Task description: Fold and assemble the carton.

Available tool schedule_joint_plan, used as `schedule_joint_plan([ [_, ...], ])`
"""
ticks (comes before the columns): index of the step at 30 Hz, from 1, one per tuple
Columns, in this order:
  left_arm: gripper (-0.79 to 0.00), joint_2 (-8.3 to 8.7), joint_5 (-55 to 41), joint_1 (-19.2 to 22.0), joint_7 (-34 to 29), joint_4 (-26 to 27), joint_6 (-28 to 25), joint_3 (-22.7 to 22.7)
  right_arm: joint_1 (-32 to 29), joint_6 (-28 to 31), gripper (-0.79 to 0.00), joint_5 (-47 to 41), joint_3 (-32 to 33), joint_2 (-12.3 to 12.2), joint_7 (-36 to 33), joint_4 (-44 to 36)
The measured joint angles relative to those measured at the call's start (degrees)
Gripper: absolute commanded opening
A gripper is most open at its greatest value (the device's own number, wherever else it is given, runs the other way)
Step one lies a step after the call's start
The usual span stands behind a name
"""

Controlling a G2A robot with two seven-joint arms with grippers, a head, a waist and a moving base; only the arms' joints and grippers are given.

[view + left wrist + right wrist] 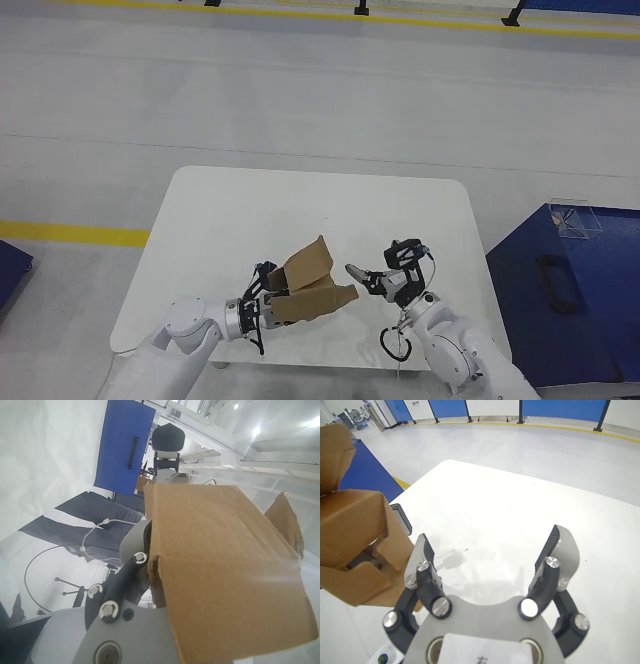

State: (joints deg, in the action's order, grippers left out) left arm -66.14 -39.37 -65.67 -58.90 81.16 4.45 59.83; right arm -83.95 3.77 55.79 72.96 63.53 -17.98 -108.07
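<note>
Clamping carton (312,284), left gripper (268,293); right gripper (490,540) spread just beside.

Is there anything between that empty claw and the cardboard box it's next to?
Nothing visible. The open right gripper sits right beside the carton, which the left gripper holds over the white table; no other object lies between them.
</note>
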Motion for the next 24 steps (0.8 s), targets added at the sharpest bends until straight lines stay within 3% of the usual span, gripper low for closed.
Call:
schedule_joint_plan([
  [3, -0.785, -0.09, -1.77, 0.58, -1.76, -0.85, 0.96, 0.02, -0.72, 2.21, 0.000, -4.20, 2.19, -0.19, -2.54, 2.20],
  [9, -0.785, -0.22, -2.57, 1.48, -2.89, -1.78, 1.66, -0.07, -0.07, 7.86, 0.000, -8.41, -0.90, 0.09, -7.08, 6.28],
  [17, -0.785, -0.35, -2.17, 1.85, -3.10, -2.16, 1.98, -0.56, 2.05, 16.82, 0.000, -22.12, -0.86, 0.20, -11.49, 8.71],
  [24, -0.785, -0.34, -1.46, 1.79, -3.70, -2.29, 2.37, -0.88, 1.55, 18.90, 0.000, -25.89, 2.10, -0.29, -12.45, 6.91],
])
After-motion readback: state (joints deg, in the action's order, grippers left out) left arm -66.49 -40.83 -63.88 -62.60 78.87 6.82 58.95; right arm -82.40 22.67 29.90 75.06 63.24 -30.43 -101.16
